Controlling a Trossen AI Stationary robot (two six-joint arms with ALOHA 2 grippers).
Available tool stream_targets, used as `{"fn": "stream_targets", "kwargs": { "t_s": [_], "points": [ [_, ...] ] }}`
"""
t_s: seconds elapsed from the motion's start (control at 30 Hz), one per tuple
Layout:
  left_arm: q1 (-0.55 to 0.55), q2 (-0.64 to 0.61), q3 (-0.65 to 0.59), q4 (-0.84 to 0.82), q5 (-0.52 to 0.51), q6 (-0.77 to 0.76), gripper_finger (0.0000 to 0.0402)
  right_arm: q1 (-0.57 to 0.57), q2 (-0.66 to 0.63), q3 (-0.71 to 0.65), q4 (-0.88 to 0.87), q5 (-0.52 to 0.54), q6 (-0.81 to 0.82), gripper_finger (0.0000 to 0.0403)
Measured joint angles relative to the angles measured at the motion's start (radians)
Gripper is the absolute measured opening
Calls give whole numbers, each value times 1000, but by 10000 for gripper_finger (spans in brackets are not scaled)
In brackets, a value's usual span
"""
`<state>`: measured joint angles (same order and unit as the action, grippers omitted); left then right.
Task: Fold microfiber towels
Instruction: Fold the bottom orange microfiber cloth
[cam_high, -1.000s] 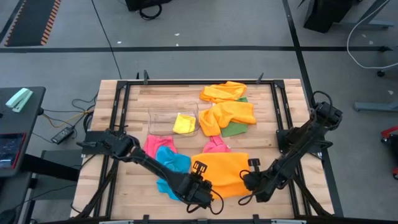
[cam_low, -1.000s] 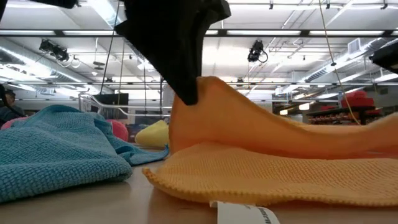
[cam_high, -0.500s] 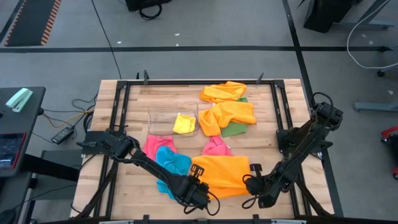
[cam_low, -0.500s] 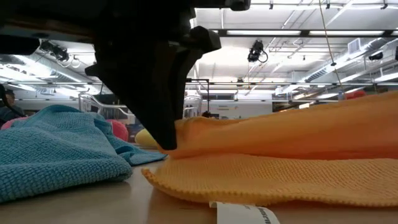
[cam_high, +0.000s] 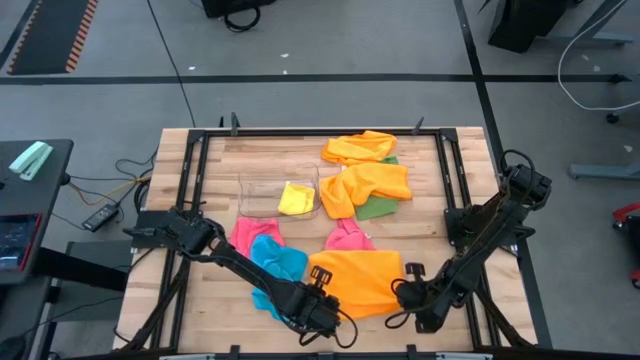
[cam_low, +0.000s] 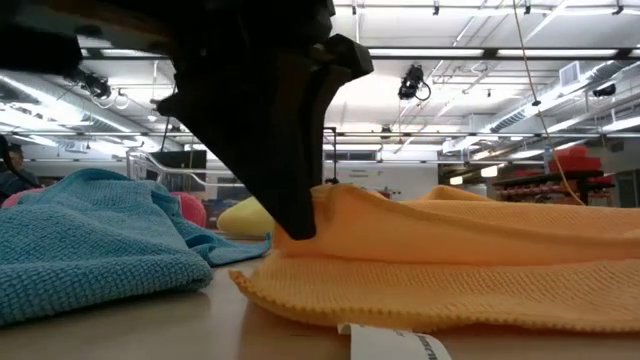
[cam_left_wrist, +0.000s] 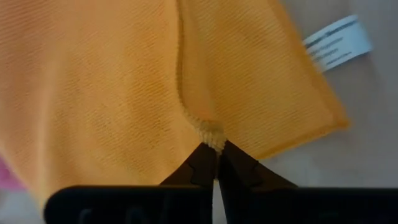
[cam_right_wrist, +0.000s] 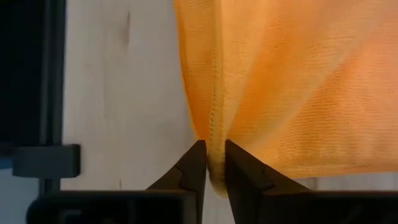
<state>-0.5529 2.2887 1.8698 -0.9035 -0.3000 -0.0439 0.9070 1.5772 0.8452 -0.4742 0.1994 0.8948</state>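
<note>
Orange towel flat at 6 o'clock on tabletop, doubled over.

Left gripper: jaws pinched on its folded edge.

Right gripper: jaws parted a crack, hem between.

Fold laid; next, both let go, lift clear.

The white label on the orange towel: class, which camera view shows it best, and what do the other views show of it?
The left wrist view: the label lies flat beside the orange towel, whole and unobstructed. The low view shows only part of it, cut off by the picture's edge. The high and right wrist views do not show it.
</note>
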Motion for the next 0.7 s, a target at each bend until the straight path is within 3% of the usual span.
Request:
{"fn": "stream_targets", "kwargs": {
  "t_s": [0.3, 0.53, 0.7],
  "points": [
    [-2, 0, 0, 0, 89, -27, 95, 0, 0, 0, 36, -1, 44, 138],
    [-5, 0, 0, 25, 89, 3, 93, 0, -4, 18, 18, -74, 75, 165],
    [-13, 0, 0, 46, 76, 56, 99, 0, -15, 50, -10, -60, 48, 164]
  ]
}}
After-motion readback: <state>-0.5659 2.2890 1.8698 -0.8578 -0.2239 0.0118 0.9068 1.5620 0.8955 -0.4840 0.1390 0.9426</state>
